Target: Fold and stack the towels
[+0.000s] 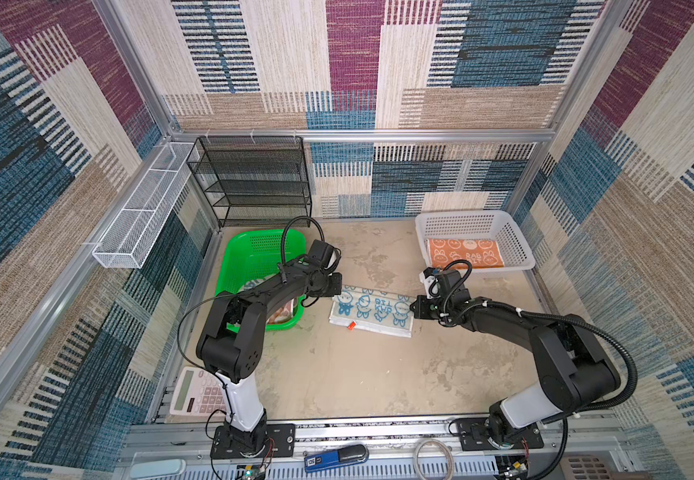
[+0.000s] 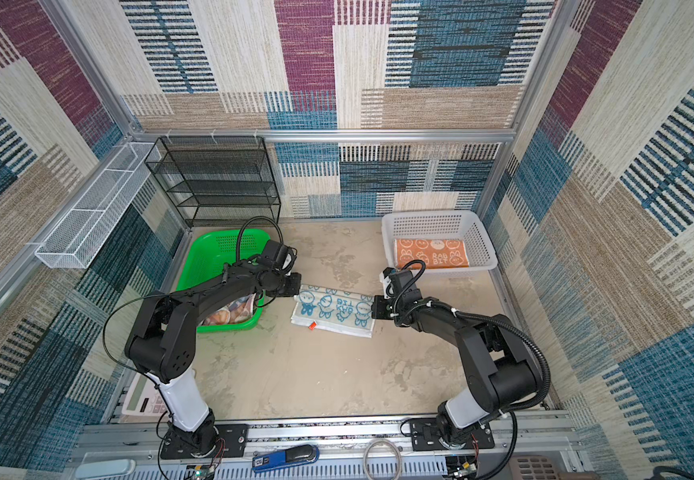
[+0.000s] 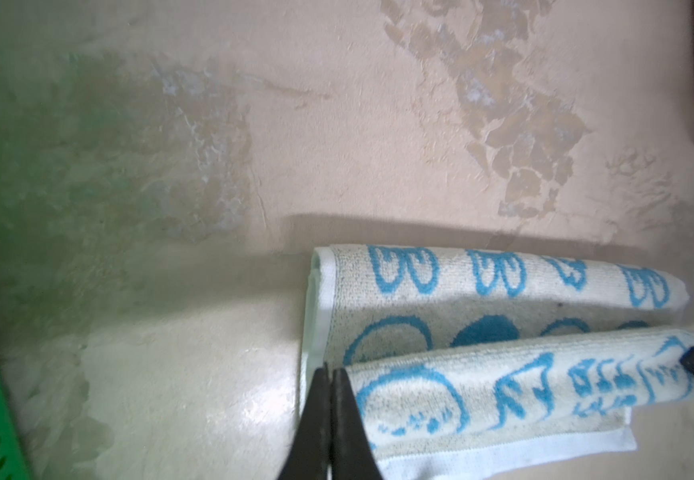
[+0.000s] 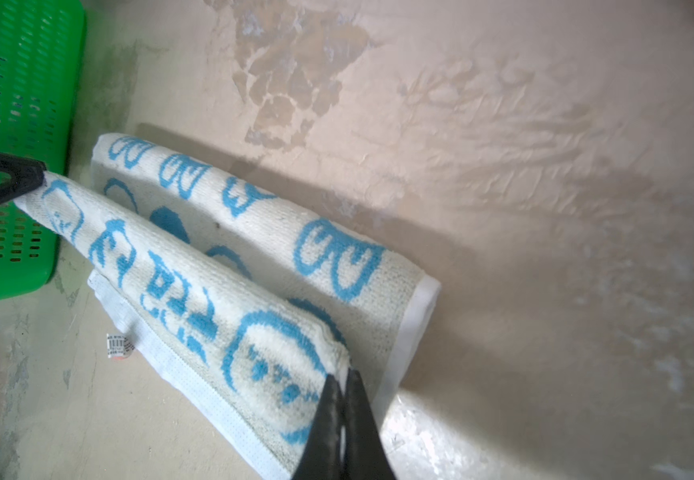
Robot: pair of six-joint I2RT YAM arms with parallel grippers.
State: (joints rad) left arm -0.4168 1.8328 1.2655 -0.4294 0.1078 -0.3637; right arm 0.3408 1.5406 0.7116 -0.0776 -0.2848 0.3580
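A whitish towel [image 1: 372,309] [image 2: 333,311] with blue rabbit drawings and lettering lies mid-table, folded lengthwise. My left gripper [image 1: 334,292] [image 3: 332,370] is shut on the raised upper layer at its left end. My right gripper [image 1: 412,307] [image 4: 342,374] is shut on the same layer at the right end, so that edge hangs taut between them above the lower layer [image 4: 337,253]. An orange towel [image 1: 463,253] [image 2: 430,252] lies folded in the white basket [image 1: 474,226]. A crumpled whitish-and-orange towel [image 2: 229,316] sits in the green basket [image 1: 250,257], partly hidden by my left arm.
A black mesh shelf [image 1: 254,183] stands at the back left, with a white wire tray [image 1: 142,212] on the left wall. A calculator [image 1: 196,390] lies by the left arm's base. A small orange tag [image 1: 351,326] sticks out at the towel's near edge.
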